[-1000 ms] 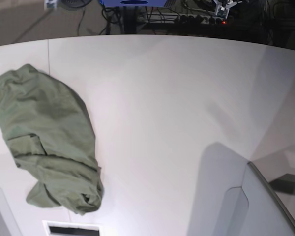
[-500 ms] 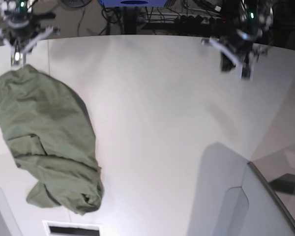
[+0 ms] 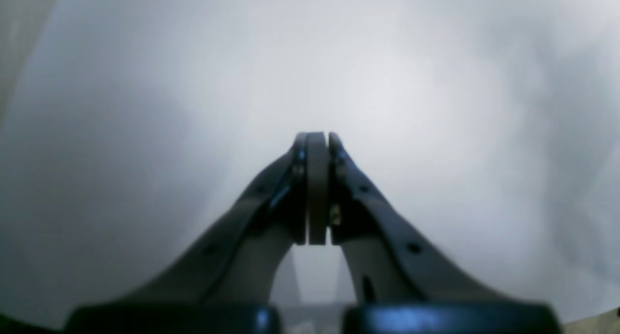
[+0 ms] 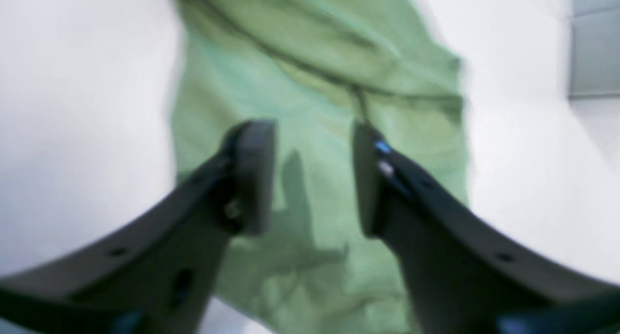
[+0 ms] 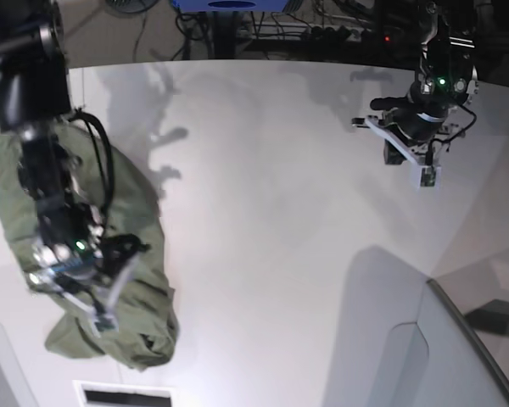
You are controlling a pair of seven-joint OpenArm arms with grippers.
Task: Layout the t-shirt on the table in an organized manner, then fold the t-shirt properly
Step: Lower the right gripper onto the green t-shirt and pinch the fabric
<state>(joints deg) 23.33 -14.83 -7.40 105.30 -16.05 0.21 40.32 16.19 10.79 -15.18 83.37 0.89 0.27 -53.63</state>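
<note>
The olive-green t-shirt (image 5: 144, 335) lies crumpled in a long heap on the left side of the white table (image 5: 263, 237). My right gripper (image 5: 81, 301) hangs over the shirt's lower middle. In the right wrist view this gripper (image 4: 310, 179) is open, with wrinkled green cloth (image 4: 315, 96) below and between its fingers; I cannot tell whether they touch it. My left gripper (image 5: 411, 161) is above bare table at the far right, well away from the shirt. In the left wrist view it (image 3: 315, 145) is shut and empty over blurred white surface.
A grey angled panel (image 5: 441, 356) rises at the front right. A white slotted piece (image 5: 123, 394) sits at the front edge below the shirt. Cables and equipment (image 5: 322, 30) lie beyond the table's far curved edge.
My right arm has swung from the table's far left edge down over the middle of the shirt. My left arm has moved higher and nearer. The shirt has not shifted.
</note>
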